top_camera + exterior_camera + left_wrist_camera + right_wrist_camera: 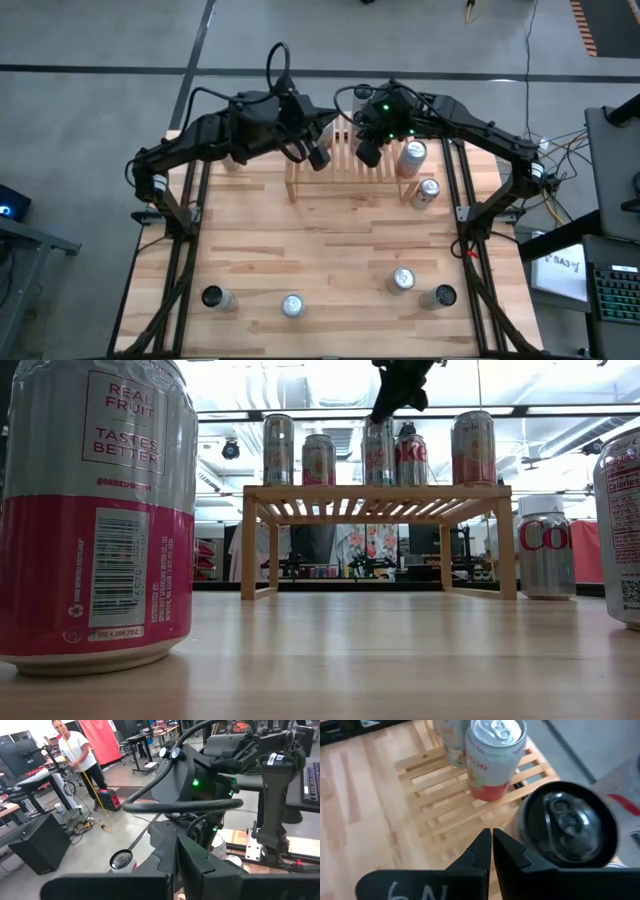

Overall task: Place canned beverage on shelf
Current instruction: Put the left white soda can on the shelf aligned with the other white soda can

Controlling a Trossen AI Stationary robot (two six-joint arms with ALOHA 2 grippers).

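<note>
Standing upright on the small low shelf [377, 495] of light natural wood with a slatted top: five cans in a row in the low view, among them a pink-and-silver can [492, 757] with a silver lid and, just beside it, a black-topped can [565, 827] with a red-and-white side. Sitting at twelve o'clock on the large light wooden tabletop [330, 250], seen from above, with the rack's legs resting on the boards.

Hovering over the slats near the rack's middle: the right gripper [491, 847], dark fingers pressed together, holding nothing, the black-topped can close at its side. Hanging high above the rack: the left gripper [318, 157], jaws likewise closed and empty.

Standing beside the rack at three o'clock on the tabletop: a silver can with red lettering [546, 547]. Waiting along the six o'clock edge: four more cans well apart from the rack, one a large pink-and-silver can with a barcode [95, 510] looming closest to the low camera.

Standing in the room beyond, in the left wrist view: a person in a white shirt [75, 750].
</note>
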